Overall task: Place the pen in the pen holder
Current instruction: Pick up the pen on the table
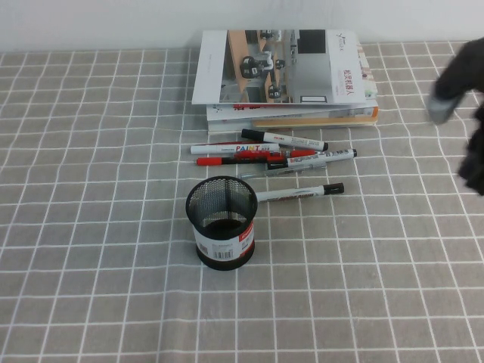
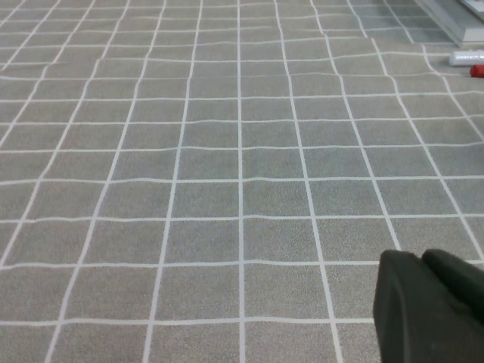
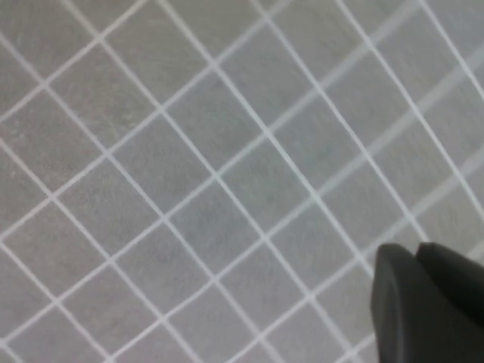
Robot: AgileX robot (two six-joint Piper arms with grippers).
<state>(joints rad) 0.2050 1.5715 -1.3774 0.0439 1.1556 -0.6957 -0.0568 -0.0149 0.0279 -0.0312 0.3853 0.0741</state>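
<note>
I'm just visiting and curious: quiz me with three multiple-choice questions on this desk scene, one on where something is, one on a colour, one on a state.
1. Where does the pen lie?
A. on the cloth, its end beside the pen holder
B. on the books
C. inside the holder

2. What colour is the holder's mesh?
A. red
B. black
C. white

3. How does the holder stand?
A. tipped over
B. upside down
C. upright, with no pen in it

Answers: 1 A, the silver pen lies flat, pointing away from the cup toward the robot's right. 2 B, the wire wall is black above a white label. 3 C, its open mouth faces up.

The right claw is a blur at the table's right edge; the left claw shows only in its wrist view, over bare cloth.
</note>
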